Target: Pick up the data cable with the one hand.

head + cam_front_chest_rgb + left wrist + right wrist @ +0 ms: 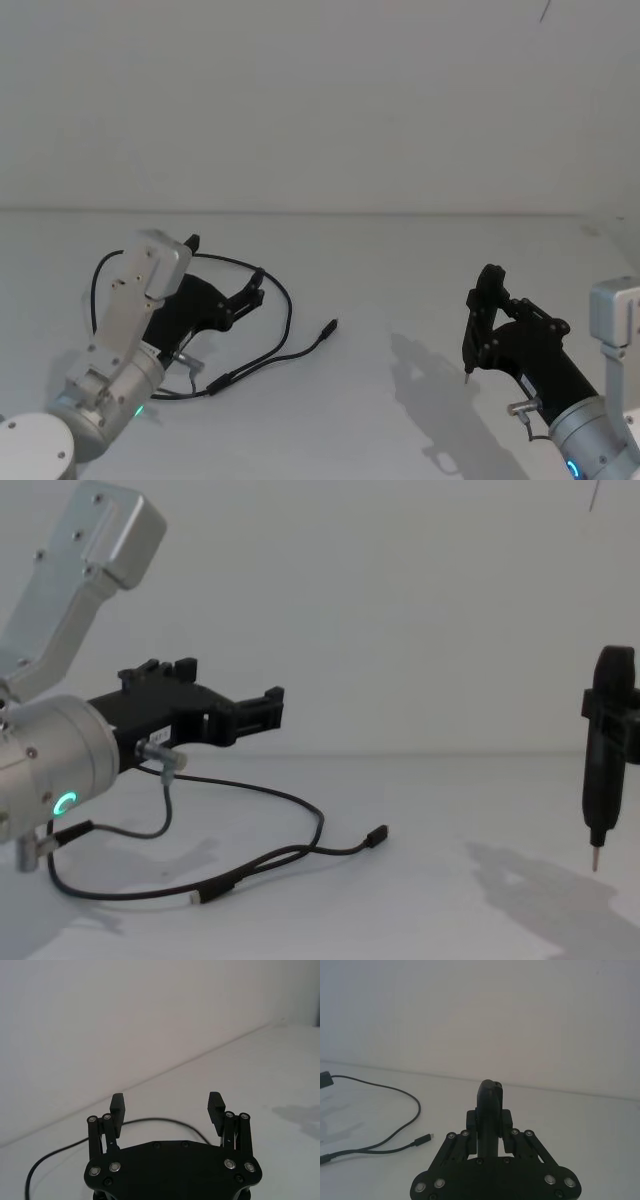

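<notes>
On the white table (400, 260) against a bare wall (320, 100), the left gripper (257, 285) hovers spread-jawed over the data cable (289, 315); the right gripper (492, 310) pinches a pointed tool (604, 750).

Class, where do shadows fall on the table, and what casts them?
Head view: a grey shadow of the right hand and its tool lies on the table beside them. Chest view: it spreads below the tool tip. Right wrist view: faint shade near the cable.
</notes>
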You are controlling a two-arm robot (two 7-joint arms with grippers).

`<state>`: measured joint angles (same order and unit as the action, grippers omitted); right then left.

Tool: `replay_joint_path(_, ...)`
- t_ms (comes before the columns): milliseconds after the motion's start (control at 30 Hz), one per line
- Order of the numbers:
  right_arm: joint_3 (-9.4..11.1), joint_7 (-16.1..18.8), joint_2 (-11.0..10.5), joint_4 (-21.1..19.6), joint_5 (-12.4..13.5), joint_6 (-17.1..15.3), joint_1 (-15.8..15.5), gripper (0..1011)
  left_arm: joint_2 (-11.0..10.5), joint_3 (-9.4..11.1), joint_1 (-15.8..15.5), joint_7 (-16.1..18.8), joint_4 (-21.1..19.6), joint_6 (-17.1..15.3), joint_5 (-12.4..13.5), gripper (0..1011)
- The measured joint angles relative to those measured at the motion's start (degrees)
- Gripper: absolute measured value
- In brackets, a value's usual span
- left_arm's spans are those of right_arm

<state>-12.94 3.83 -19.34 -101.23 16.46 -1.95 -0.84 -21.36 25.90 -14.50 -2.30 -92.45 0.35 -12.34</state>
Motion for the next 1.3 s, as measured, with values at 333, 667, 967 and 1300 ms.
replay_joint_path(333, 0.0, 0.0, 0.0, 0.0, 0.0, 0.0, 0.0, 279, 1.4, 0.0, -3.1, -5.8, 2.7, 2.6, -3.4, 1001)
replay_joint_path(667, 0.0, 0.0, 0.0, 0.0, 0.0, 0.0, 0.0, 279, 2.6, 0.2, -7.2, -14.6, 6.2, 3.9, -8.4, 1001)
replay_joint_path(967, 0.0, 0.0, 0.0, 0.0, 0.0, 0.0, 0.0, 279, 2.4, 0.6, -10.7, -21.9, 7.5, 1.6, -12.6, 1001)
replay_joint_path(1300, 0.0, 0.0, 0.0, 0.0, 0.0, 0.0, 0.0, 279, -0.6, 0.8, -12.2, -27.2, 4.5, -5.9, -17.2, 1001)
